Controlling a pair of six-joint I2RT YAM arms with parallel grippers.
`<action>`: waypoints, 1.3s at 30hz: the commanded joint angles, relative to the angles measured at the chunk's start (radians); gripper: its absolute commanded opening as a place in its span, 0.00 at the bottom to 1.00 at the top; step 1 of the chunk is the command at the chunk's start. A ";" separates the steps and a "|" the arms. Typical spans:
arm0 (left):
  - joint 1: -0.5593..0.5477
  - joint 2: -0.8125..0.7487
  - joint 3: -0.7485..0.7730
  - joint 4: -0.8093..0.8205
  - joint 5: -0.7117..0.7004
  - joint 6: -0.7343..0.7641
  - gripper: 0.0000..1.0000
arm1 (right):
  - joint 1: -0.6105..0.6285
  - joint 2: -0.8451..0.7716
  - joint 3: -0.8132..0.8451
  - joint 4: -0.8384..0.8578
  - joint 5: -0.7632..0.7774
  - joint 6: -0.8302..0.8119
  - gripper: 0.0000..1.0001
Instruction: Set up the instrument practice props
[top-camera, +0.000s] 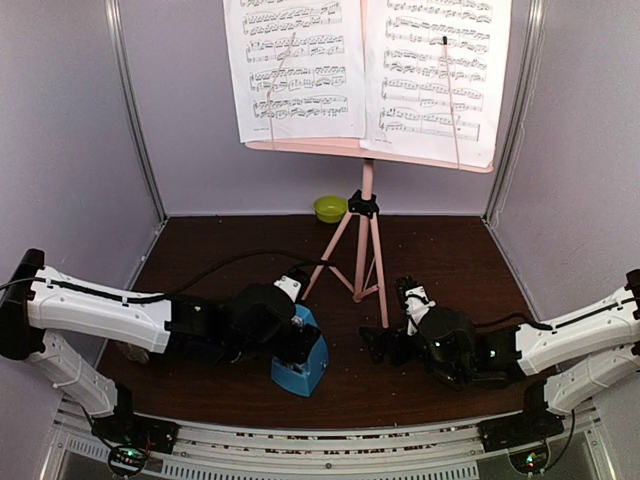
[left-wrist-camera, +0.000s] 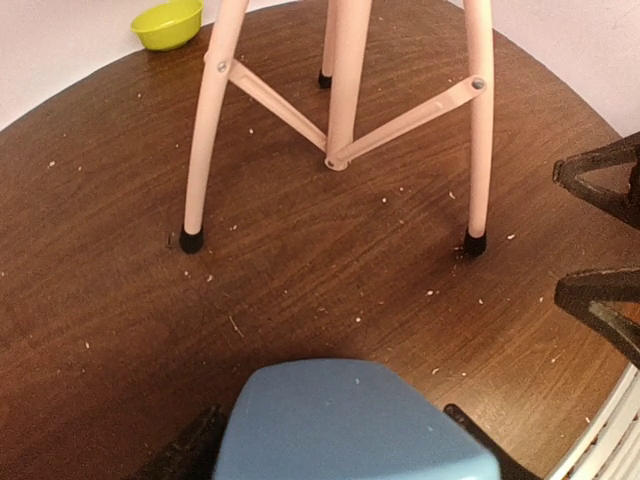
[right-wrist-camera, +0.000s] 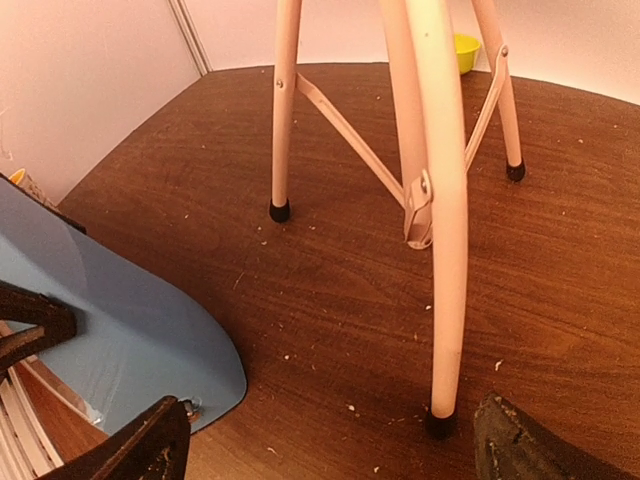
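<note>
**Left gripper astride the metronome, right gripper gaping by the stand's foot**

The left gripper (top-camera: 298, 338) sits low and left of centre in the overhead view, one dark finger (left-wrist-camera: 192, 450) on each side of the blue metronome (top-camera: 310, 365); both fingers lie right against its flanks and hold it. The metronome is held tilted above the brown worktop (top-camera: 450, 260); in the left wrist view it fills the bottom middle of the frame.

The right gripper (top-camera: 378, 345), low and right of centre overhead, is spread wide and has hold of nothing; in its own wrist view its fingers sit at the two bottom corners, with bare wood between them and the black foot of one stand leg just beyond.

Between and behind the two grippers, the pink music stand (top-camera: 362, 250) rises from three splayed legs in the middle of the overhead view; the metronome is near its lower-left leg but apart from it. The stand's desk spans the top centre of the frame, and the two sheet-music pages (top-camera: 295, 65) rest side by side on it, upright, with a thin retaining arm across each.

A lime-green bowl (top-camera: 330, 208) sits on the worktop behind the stand, close to the back wall.
</note>
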 joint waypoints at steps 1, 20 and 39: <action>0.013 0.033 0.070 -0.012 -0.021 -0.007 0.64 | -0.002 0.028 0.006 0.030 -0.082 0.010 1.00; -0.010 0.152 0.704 -0.738 -0.237 -0.032 0.11 | 0.082 0.167 0.011 0.425 -0.029 -0.294 0.77; -0.014 0.109 0.737 -0.701 -0.181 0.027 0.12 | 0.127 0.293 0.121 0.515 -0.165 -0.399 0.54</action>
